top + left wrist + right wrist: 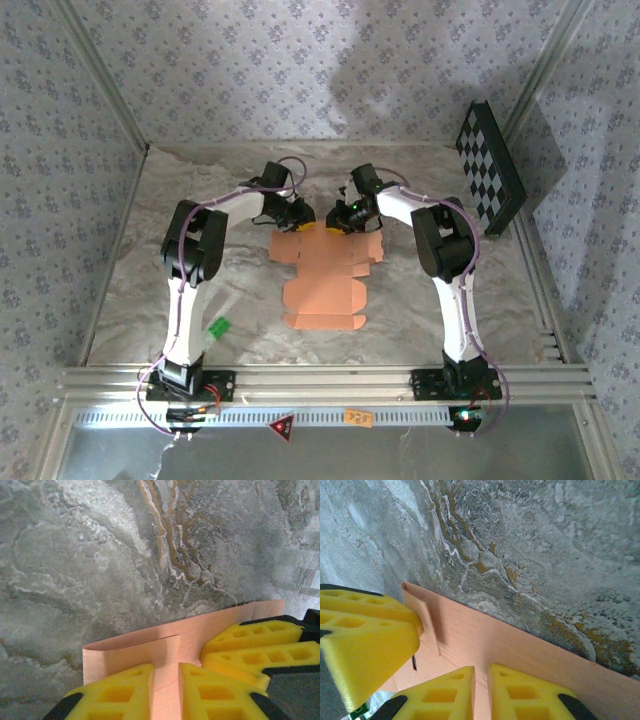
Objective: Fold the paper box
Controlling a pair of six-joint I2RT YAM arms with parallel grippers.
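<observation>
Left claw (166, 675) and right claw (481, 676), both almost closed and seemingly gripping nothing, press on the far end of the paper box (325, 285) lying on the bench (125, 295), where uneven pushing might slide or crumple it.

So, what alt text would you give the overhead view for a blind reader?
Seen from above, the left end effector and right end effector meet at the far edge of a salmon-orange paper box spread on a marbled table. Checkerboard panel at right.
</observation>
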